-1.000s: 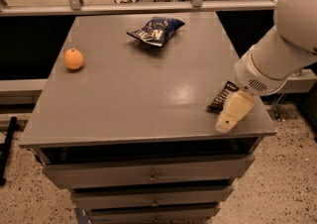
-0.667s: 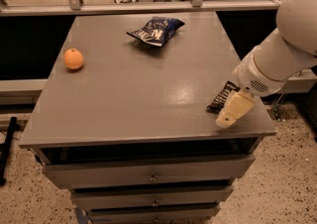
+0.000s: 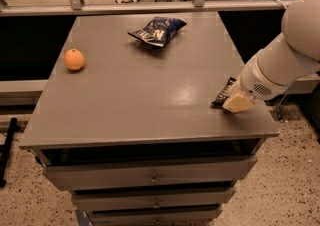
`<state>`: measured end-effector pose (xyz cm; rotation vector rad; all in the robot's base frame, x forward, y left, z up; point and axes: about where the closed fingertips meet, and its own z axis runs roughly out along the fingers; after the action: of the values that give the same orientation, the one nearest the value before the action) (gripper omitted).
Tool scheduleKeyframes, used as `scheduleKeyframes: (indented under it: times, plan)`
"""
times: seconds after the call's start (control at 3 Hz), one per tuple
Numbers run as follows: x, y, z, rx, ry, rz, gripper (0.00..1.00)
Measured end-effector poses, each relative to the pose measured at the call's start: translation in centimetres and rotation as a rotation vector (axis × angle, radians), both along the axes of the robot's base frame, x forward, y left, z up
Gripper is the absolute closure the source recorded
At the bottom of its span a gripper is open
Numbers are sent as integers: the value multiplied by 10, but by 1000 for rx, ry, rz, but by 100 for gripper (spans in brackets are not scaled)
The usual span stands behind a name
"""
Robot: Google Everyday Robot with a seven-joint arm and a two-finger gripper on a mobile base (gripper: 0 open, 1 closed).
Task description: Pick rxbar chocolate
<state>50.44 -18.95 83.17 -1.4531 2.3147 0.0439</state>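
Observation:
The rxbar chocolate [image 3: 223, 93], a small flat bar in a black wrapper with white print, lies near the right edge of the grey table [image 3: 140, 100], toward the front. My gripper [image 3: 237, 103], cream-coloured at the tip, comes in from the right on a white arm [image 3: 285, 60]. It sits low over the near right end of the bar and hides part of it. I cannot tell whether it touches the bar.
An orange [image 3: 74, 59] sits at the left of the table. A blue-and-white chip bag [image 3: 157, 30] lies at the back centre. Drawers [image 3: 150, 177] run below the tabletop. A rail [image 3: 150, 5] crosses behind the table.
My gripper has moved a little back and right, from just in front of the bar to over its near end. The bar has shifted slightly back and right; the orange and chip bag have not moved.

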Motion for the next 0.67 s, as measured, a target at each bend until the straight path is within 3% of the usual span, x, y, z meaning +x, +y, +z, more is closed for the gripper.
scheduleKeyframes:
  times: [0.33, 0.67]
  plan:
    - [0, 0, 0, 9, -3, -6, 88]
    - [0, 0, 3, 14, -8, -5, 100]
